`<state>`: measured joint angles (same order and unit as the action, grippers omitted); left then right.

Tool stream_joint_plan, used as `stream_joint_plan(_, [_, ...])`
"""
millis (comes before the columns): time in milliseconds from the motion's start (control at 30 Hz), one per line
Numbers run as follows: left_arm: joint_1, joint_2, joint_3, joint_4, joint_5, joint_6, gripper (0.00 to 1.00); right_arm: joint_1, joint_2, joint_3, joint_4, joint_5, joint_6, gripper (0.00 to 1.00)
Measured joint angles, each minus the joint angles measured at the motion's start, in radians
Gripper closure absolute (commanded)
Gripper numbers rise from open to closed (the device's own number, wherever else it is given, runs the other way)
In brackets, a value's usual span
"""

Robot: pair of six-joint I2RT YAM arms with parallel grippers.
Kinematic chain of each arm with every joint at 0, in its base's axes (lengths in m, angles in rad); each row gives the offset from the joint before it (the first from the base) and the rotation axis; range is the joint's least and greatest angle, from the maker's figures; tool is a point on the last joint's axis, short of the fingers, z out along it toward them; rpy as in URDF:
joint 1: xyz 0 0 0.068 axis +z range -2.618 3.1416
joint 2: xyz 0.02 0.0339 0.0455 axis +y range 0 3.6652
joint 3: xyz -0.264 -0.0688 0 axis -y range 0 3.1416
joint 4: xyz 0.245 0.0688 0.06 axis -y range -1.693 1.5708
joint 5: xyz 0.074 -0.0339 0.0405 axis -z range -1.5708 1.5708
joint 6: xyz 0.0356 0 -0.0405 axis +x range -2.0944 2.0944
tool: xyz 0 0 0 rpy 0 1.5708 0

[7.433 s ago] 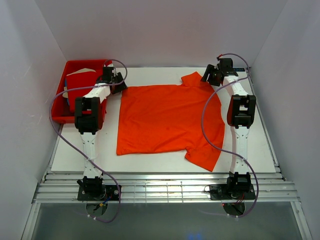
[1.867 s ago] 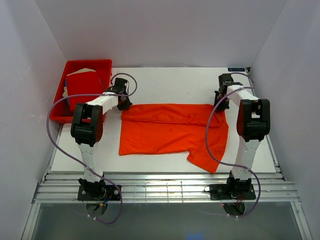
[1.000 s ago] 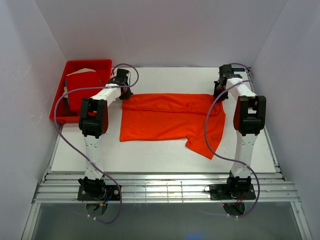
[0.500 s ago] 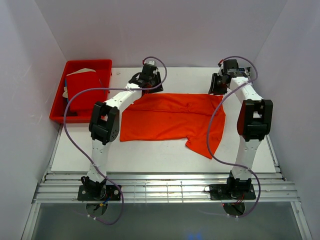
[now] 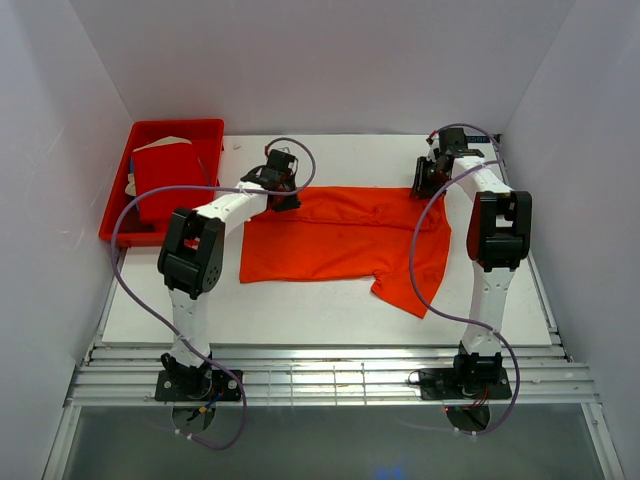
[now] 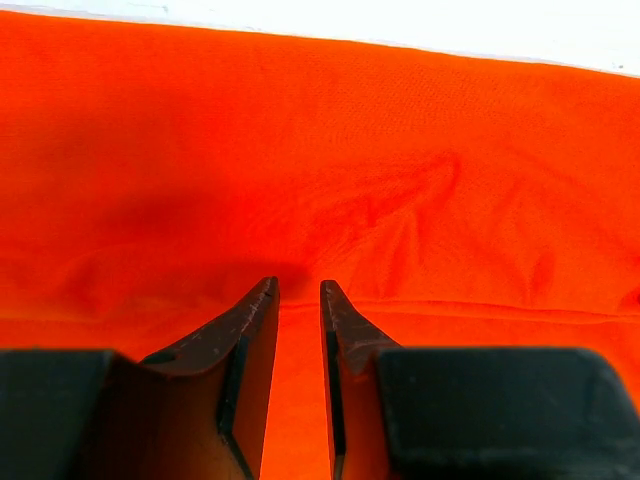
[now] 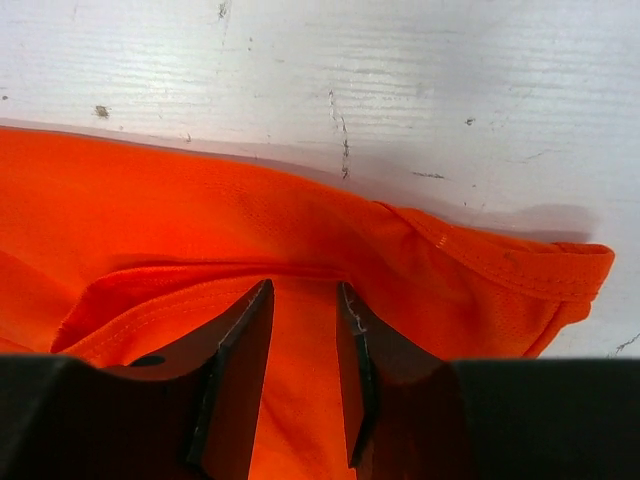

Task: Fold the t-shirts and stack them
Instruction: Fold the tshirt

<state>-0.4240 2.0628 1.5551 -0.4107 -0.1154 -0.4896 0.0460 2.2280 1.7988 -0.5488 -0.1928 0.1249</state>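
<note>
The bright orange t-shirt (image 5: 340, 240) lies with only its far part folded over on the white table, one sleeve hanging out at the near right. My left gripper (image 5: 283, 187) sits low over its far left fold edge; in the left wrist view (image 6: 298, 285) the jaws are a narrow gap apart over flat cloth (image 6: 330, 150). My right gripper (image 5: 425, 180) is at the far right corner; its jaws (image 7: 305, 287) are apart over the shirt's hem (image 7: 200, 220). The deeper red t-shirt (image 5: 165, 185) lies folded in the tray.
The rigid red plastic tray (image 5: 175, 125) stands at the far left of the table. Grey walls close in both sides and the back. Bare white table (image 7: 400, 80) shows just beyond the shirt's far edge.
The shirt, flat at first, had only its far part folded towards the near side. In the last half second both grippers came down from behind the shirt onto its far fold edge.
</note>
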Motion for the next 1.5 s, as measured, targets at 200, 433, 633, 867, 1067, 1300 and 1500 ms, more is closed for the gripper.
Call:
stream_joint_plan(200, [0.001, -0.074, -0.031, 0.0, -0.054, 0.021, 0.67, 0.0, 0.0, 0.01, 0.003, 0.003, -0.003, 0.63])
stream_joint_plan(433, [0.043, -0.113, -0.055, 0.009, -0.069, 0.021, 0.67, 0.0, 0.0, 0.01, 0.003, 0.008, -0.013, 0.63])
stream_joint_plan(633, [0.106, -0.115, -0.108, 0.014, -0.066, 0.018, 0.68, 0.0, 0.0, 0.009, 0.003, 0.013, -0.027, 0.64])
stream_joint_plan(867, [0.2, -0.158, -0.16, 0.023, -0.045, 0.018, 0.69, 0.0, 0.01, 0.009, 0.002, 0.022, -0.029, 0.64])
stream_joint_plan(1067, [0.243, -0.19, -0.175, 0.032, -0.021, 0.012, 0.69, 0.0, 0.015, 0.009, 0.002, 0.03, -0.032, 0.7])
stream_joint_plan(1300, [0.258, -0.194, -0.18, 0.044, -0.004, 0.01, 0.69, 0.0, 0.023, 0.009, 0.003, 0.029, -0.042, 0.87])
stream_joint_plan(1500, [0.272, -0.197, -0.203, 0.046, 0.001, 0.01, 0.7, 0.0, 0.024, -0.003, 0.006, 0.025, -0.05, 0.92])
